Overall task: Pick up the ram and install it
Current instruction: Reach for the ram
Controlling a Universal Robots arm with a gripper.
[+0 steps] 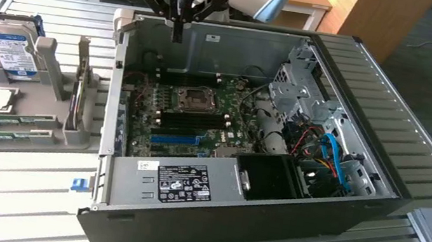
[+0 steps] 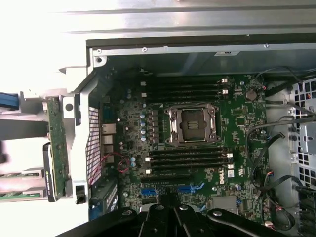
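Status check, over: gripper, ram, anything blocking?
Gripper shut, empty, above open case. Ram sticks flat in grey holder, untouched. Hard drive upright in same holder.

Two ram sticks [image 1: 8,120], not installed.
Narrow green boards with small dark chips lie flat and parallel, one just beside the other, in the grey holder [image 1: 68,136] on the desk [image 1: 17,194], near its edge at the exterior view's left, outside the computer case [image 1: 226,225].

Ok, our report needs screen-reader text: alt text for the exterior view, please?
A shut, empty gripper hangs above an open computer case; a hard drive and ram sticks sit at the exterior view's left.
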